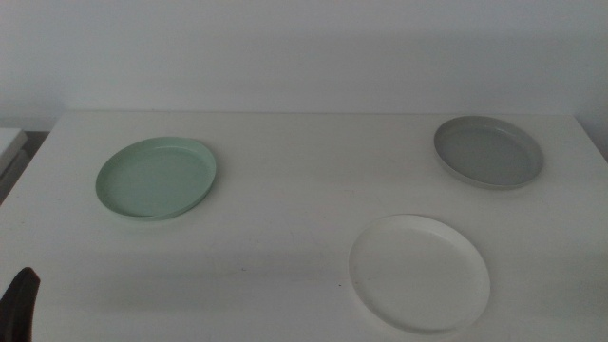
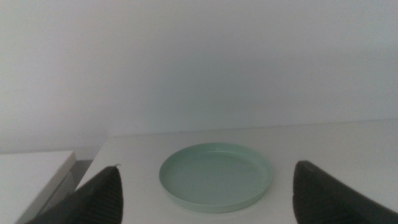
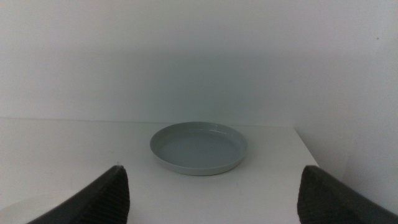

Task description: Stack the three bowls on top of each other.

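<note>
Three shallow bowls lie apart on the white table (image 1: 285, 161). The mint green bowl (image 1: 157, 178) is at the left, the grey bowl (image 1: 488, 152) at the far right, the white bowl (image 1: 419, 272) at the front right. My left gripper (image 2: 208, 196) is open and empty, well short of the green bowl (image 2: 216, 176); only a dark tip of it (image 1: 19, 304) shows at the middle view's bottom left corner. My right gripper (image 3: 214, 196) is open and empty, facing the grey bowl (image 3: 198, 147) from a distance, and is out of the middle view.
A white wall stands behind the table. A second white surface (image 2: 31, 177) lies beside the table's left edge with a gap between. The table's right edge (image 1: 591, 142) runs close to the grey bowl.
</note>
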